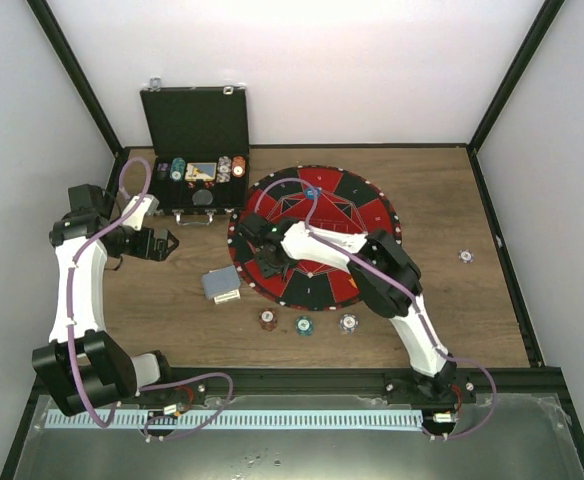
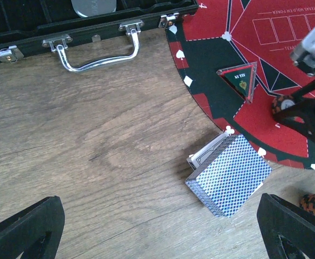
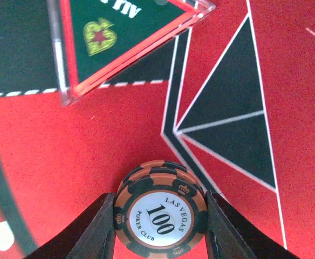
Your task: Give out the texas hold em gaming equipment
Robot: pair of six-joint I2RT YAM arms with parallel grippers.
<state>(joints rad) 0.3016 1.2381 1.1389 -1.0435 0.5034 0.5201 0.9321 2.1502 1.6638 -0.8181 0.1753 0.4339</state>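
My right gripper (image 3: 160, 229) is shut on a small stack of brown-red and black striped chips marked 100 (image 3: 160, 213), low over the red-and-black mat (image 3: 49, 162) near its left side (image 1: 262, 243). A clear triangular "ALL IN" plaque (image 3: 120, 43) lies just beyond it. My left gripper (image 2: 157, 234) is open and empty above bare wood, left of the blue-backed card deck (image 2: 230, 175), which lies at the mat's lower left edge (image 1: 220, 284). A brown-red chip (image 1: 268, 319), a teal chip (image 1: 304, 325) and a white chip (image 1: 348, 322) lie in a row below the mat.
The open black case (image 1: 197, 120) stands at the back left with chips and cards in its tray; its metal handle (image 2: 98, 56) faces me. A blue button (image 1: 311, 192) sits on the mat's far part. A lone chip (image 1: 465, 256) lies on wood at the right.
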